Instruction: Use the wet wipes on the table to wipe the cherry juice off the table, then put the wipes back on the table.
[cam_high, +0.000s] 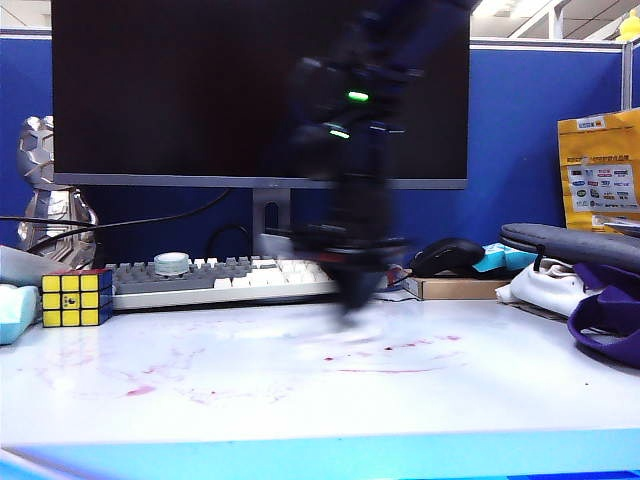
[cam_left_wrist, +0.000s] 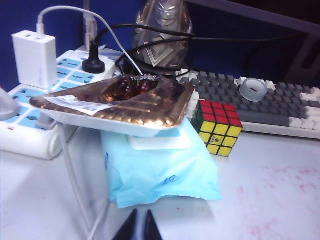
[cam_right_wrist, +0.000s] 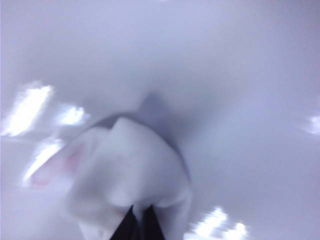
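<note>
- Wipes (cam_right_wrist: 125, 175) pinched in right gripper (cam_right_wrist: 138, 222), pressed on table (cam_high: 480, 410) centre, juice (cam_high: 385, 350) smears at 3 o'clock
- Left gripper (cam_left_wrist: 139, 225) closed, empty, blue pack (cam_left_wrist: 160, 172) ahead
- Keyboard (cam_high: 220, 278), cube (cam_high: 76, 297) behind

Keyboard (cam_high: 225, 277) as landmark. Behind it, monitor (cam_high: 180, 90). At its left end, cube (cam_high: 77, 297); further left, pack (cam_left_wrist: 160, 172) under tray (cam_left_wrist: 115, 102). Right of it, mouse (cam_high: 447, 256). In front, table (cam_high: 320, 400) with juice (cam_high: 385, 352); right gripper (cam_right_wrist: 139, 227) there, clamping wipe (cam_right_wrist: 125, 175). Left gripper (cam_left_wrist: 139, 227) before pack, closed.
</note>
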